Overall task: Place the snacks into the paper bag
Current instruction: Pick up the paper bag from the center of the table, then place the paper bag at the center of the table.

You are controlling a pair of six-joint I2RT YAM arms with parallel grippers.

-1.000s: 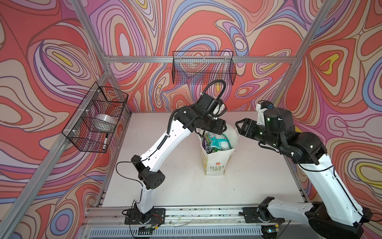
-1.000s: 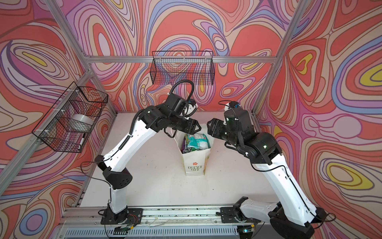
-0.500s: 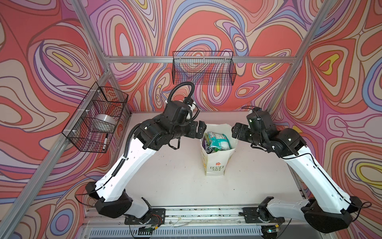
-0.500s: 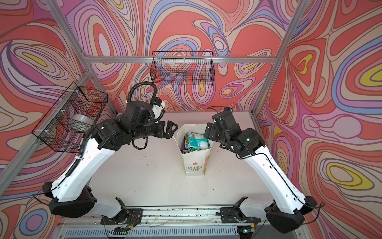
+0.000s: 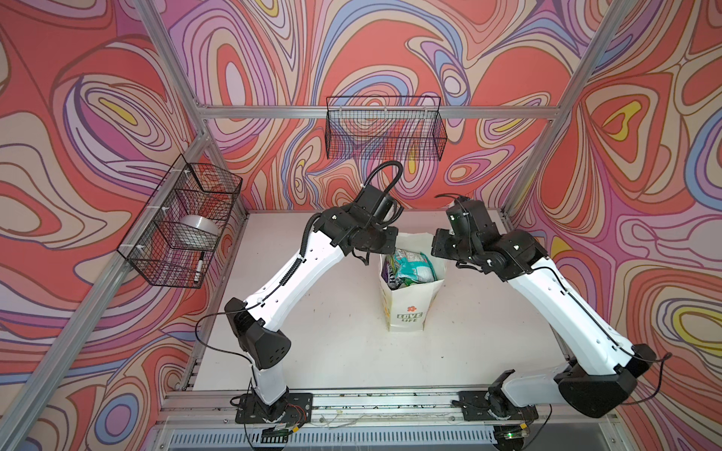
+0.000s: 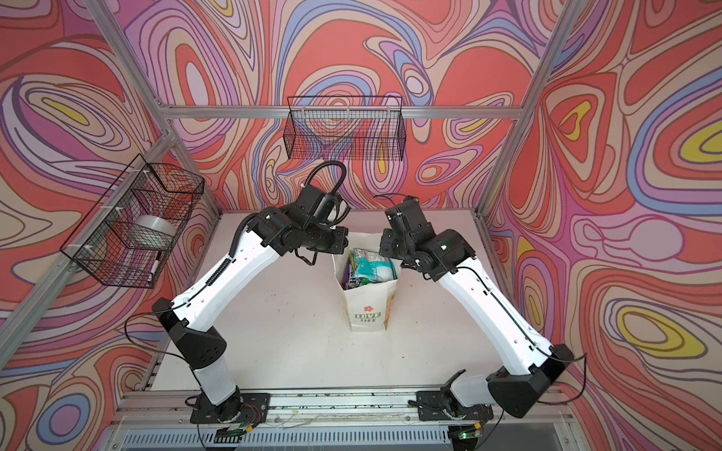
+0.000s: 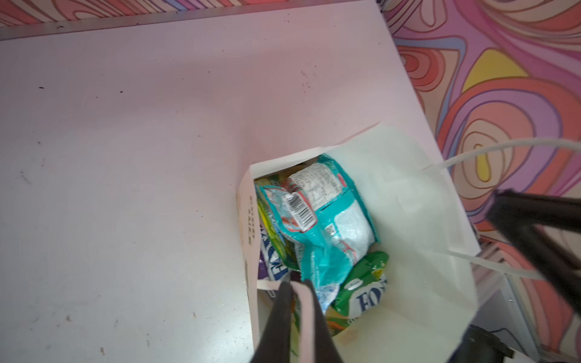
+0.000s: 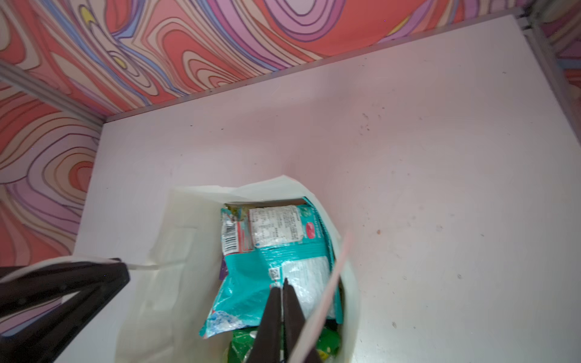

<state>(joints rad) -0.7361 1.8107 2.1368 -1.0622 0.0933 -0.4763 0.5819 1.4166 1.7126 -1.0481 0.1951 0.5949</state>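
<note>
Really bright and even in here. It's soft light from overhead, so the white table [image 5: 351, 363] only gets faint, fuzzy shadows under the arms and beside the paper bag [image 5: 406, 312]. Both top views are crisp, just a bit stretched toward the picture edges. The wrist views are softer, with a pinkish cast on the table. The left hand [image 7: 297, 284] and right hand [image 8: 281, 283] sit so close to the lens they're dark blurs, and the cord handle [image 8: 327, 283] smears into a streak. There are small glints on the teal packet [image 7: 320, 226].
</note>
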